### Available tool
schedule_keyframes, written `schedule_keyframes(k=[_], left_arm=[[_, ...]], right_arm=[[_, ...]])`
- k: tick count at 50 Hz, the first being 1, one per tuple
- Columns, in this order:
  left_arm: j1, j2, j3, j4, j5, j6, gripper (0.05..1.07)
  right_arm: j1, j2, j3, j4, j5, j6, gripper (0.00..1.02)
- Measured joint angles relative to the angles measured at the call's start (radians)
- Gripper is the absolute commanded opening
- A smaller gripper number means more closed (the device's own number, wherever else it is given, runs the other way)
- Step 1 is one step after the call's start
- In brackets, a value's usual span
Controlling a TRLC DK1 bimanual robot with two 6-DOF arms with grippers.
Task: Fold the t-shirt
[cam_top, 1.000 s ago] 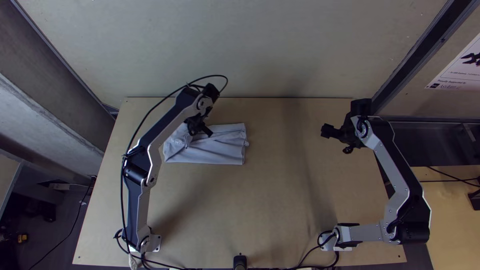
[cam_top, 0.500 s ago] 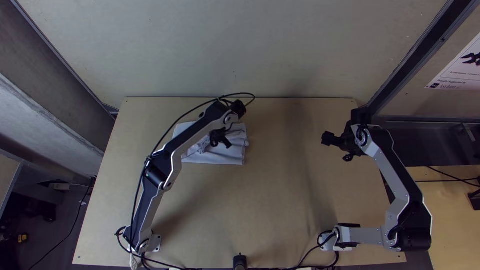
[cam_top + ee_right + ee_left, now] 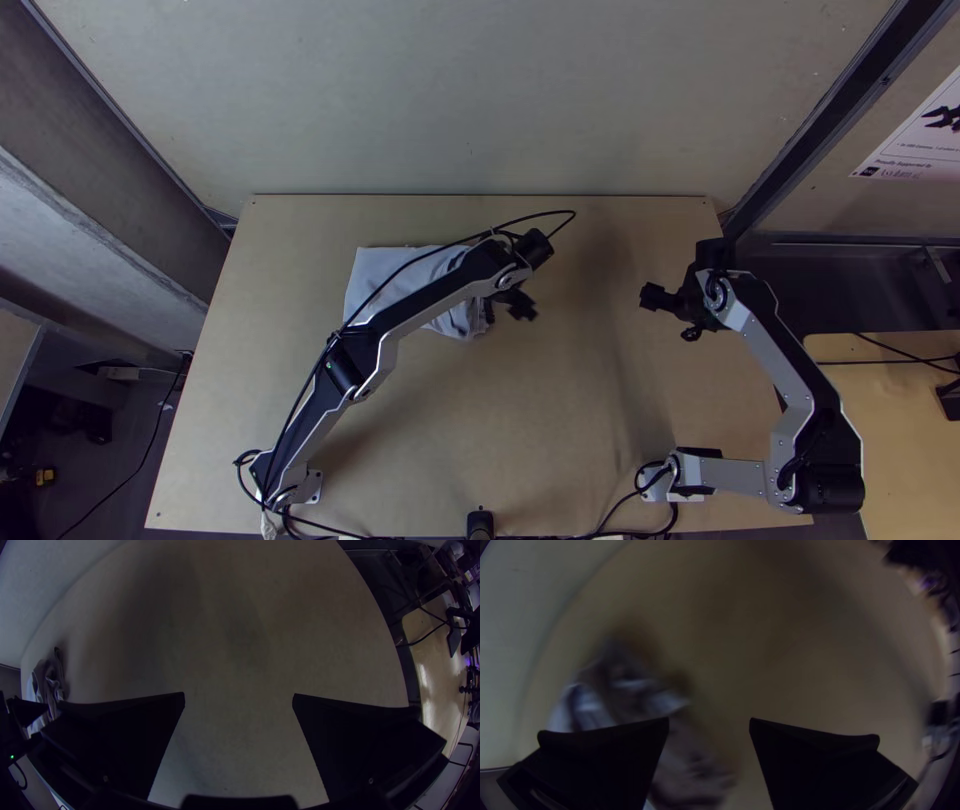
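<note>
Pale wooden surface point(image 3: 560, 420) bears a t-shirt point(image 3: 380, 268), one end rumpled point(image 3: 465, 322); both pairs of jaws gape empty. Smoothing that end before folding should help.

The t-shirt point(image 3: 375, 268) is cloth, the table point(image 3: 560, 410) matt wood.

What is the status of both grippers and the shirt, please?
Left gripper open, near shirt. Right gripper open, away from it. Shirt partly bunched; left arm above it.
</note>
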Motion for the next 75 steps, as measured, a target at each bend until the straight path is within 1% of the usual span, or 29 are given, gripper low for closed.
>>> schedule_keyframes(k=[3,6,9,14,22,28,38,45,52,56,67,72,75], left_arm=[[-0.002,0.0,0.0,0.076,0.136,-0.08,1.03],[-0.001,0.0,0.0,0.142,0.202,-0.152,1.03],[0.007,0.0,0.009,0.171,0.253,-0.21,1.03],[0.016,0.0,0.021,0.187,0.278,-0.264,1.03],[0.025,0.0,0.024,0.185,0.286,-0.29,1.03],[0.032,0.0,0.024,0.185,0.286,-0.29,1.03],[0.079,-0.018,0.021,0.156,0.285,-0.288,1.03],[0.159,-0.097,0.009,0.129,0.27,-0.269,1.03],[0.278,-0.229,-0.009,0.106,0.243,-0.24,1.03],[0.362,-0.313,-0.014,0.091,0.239,-0.216,1.03],[0.577,-0.56,-0.1,0.08,0.213,-0.111,1.03],[0.676,-0.66,-0.153,0.083,0.213,-0.069,1.03],[0.745,-0.722,-0.211,0.113,0.214,-0.043,1.03]], right_arm=[[0.0,-0.001,-0.018,0.007,0.0,0.0,0.99],[0.0,-0.005,-0.035,0.012,0.0,0.0,0.99],[0.0,-0.013,-0.049,0.019,0.0,0.0,0.99],[-0.002,-0.027,-0.064,0.026,0.0,-0.004,0.99],[-0.017,-0.037,-0.069,0.027,0.0,-0.018,0.99],[-0.027,-0.057,-0.066,0.026,0.0,-0.034,0.99],[-0.03,-0.091,0.039,0.023,0.0,-0.095,0.99],[-0.028,-0.11,0.155,0.023,0.0,-0.143,0.99],[-0.01,-0.111,0.291,0.0,0.0,-0.176,0.99],[-0.004,-0.111,0.376,-0.013,0.0,-0.171,0.99],[-0.003,-0.089,0.594,0.017,0.0,-0.096,0.99],[-0.003,-0.066,0.697,0.026,0.0,-0.081,0.99],[0.001,-0.061,0.747,0.026,0.0,-0.078,0.99]])
